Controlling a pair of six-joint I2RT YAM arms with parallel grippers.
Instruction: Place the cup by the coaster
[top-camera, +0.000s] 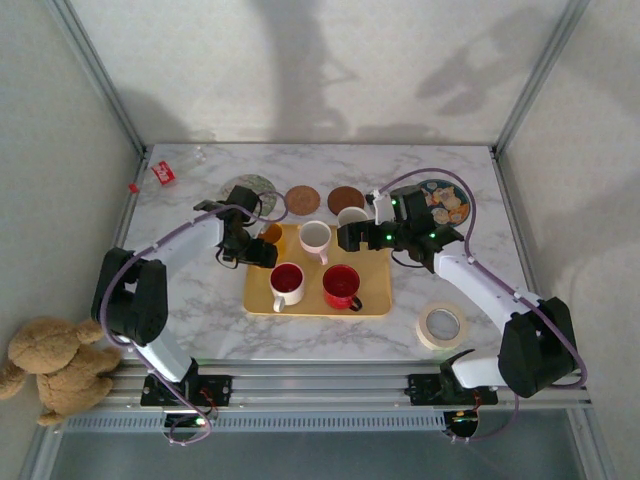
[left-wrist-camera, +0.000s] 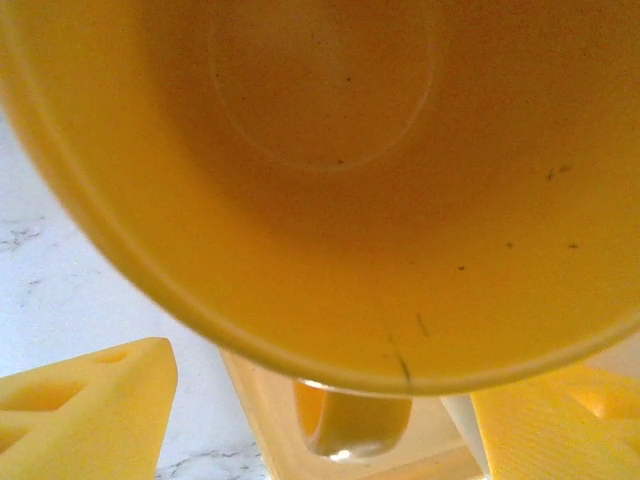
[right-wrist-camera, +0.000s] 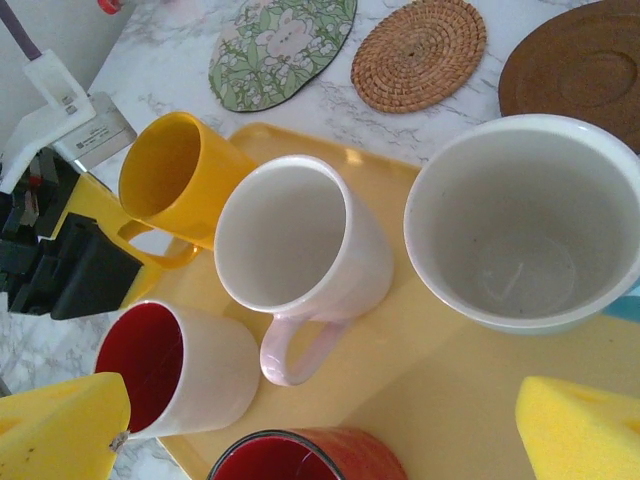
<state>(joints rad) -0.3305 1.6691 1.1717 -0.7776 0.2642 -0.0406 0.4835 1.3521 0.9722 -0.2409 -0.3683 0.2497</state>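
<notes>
A yellow cup (top-camera: 270, 235) stands at the back left corner of the yellow tray (top-camera: 375, 300). My left gripper (top-camera: 258, 250) is open right beside it. In the left wrist view the cup's inside (left-wrist-camera: 330, 170) looms close, and its handle (left-wrist-camera: 355, 430) sits between the wide-apart yellow fingers (left-wrist-camera: 80, 410) without touching them. Behind the tray lie a floral coaster (top-camera: 250, 192), a woven coaster (top-camera: 302, 199) and a brown coaster (top-camera: 346, 199). My right gripper (top-camera: 347, 238) hovers open over the tray; its fingers (right-wrist-camera: 60, 430) hold nothing, and the yellow cup (right-wrist-camera: 180, 180) is at upper left.
The tray also carries a white mug (right-wrist-camera: 300, 240), a wide white cup (right-wrist-camera: 520, 220), a red-lined white mug (right-wrist-camera: 170, 365) and a red mug (right-wrist-camera: 310, 460). A patterned plate (top-camera: 447, 200) lies back right, a tape roll (top-camera: 442, 325) front right, a teddy bear (top-camera: 45, 365) beyond the table's left edge.
</notes>
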